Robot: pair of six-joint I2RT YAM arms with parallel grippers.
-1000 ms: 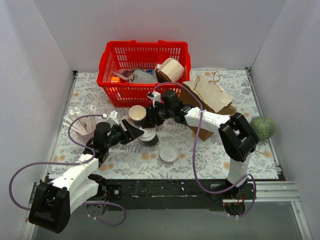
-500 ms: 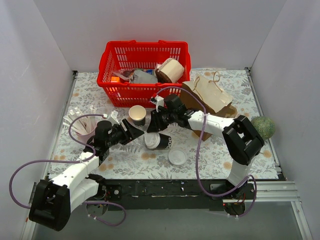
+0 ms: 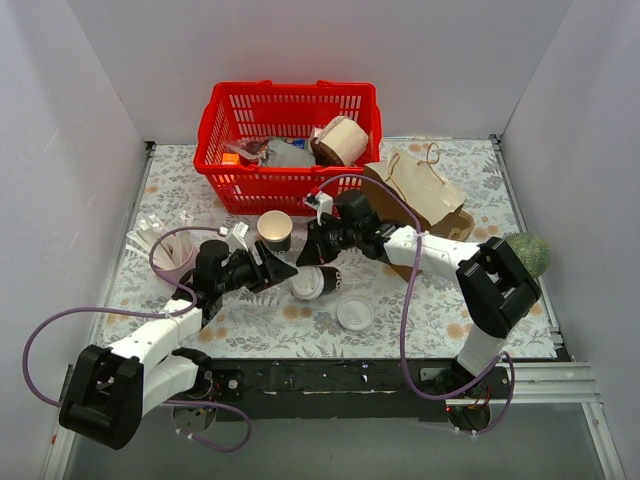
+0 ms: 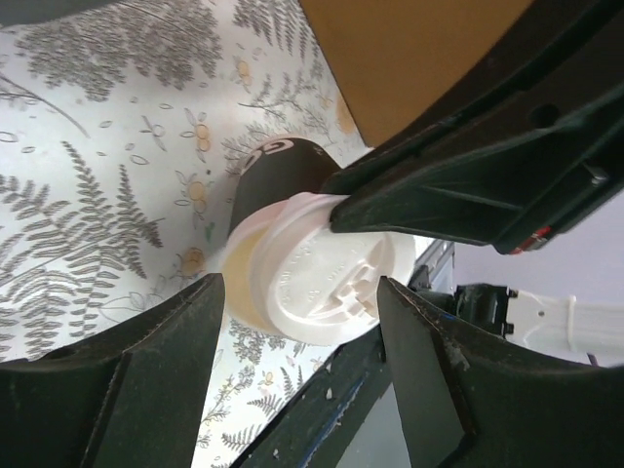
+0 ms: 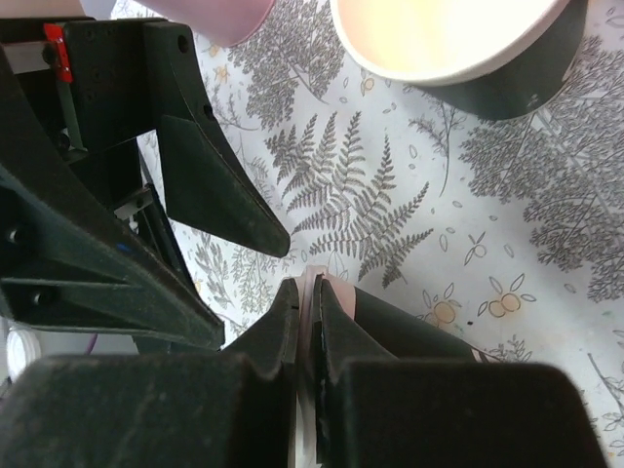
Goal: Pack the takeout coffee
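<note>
The takeout coffee [image 3: 314,283], a dark cup with a white lid, lies on its side on the mat. My right gripper [image 3: 318,258] is shut on the lid's rim; the right wrist view shows both fingers [image 5: 283,331] pinching the thin white edge above the dark cup wall [image 5: 419,327]. My left gripper [image 3: 278,272] is open just left of the cup. In the left wrist view its fingers [image 4: 156,370] stand apart on either side of the lid [image 4: 331,278], not touching it. The right gripper's finger [image 4: 468,175] lies across the lid's upper edge.
A lidless matching cup [image 3: 274,228] stands behind the grippers, and it also shows in the right wrist view [image 5: 468,44]. A loose white lid [image 3: 353,314] lies in front. A red basket [image 3: 215,130] with goods, a brown paper bag [image 3: 420,195], a pale cup [image 3: 168,252] and a green melon [image 3: 527,255] surround the work area.
The lidded cup went from upright to lying on its side, held by the right gripper. The loose lid slid right. The left gripper moved closer to the cup's lid.
</note>
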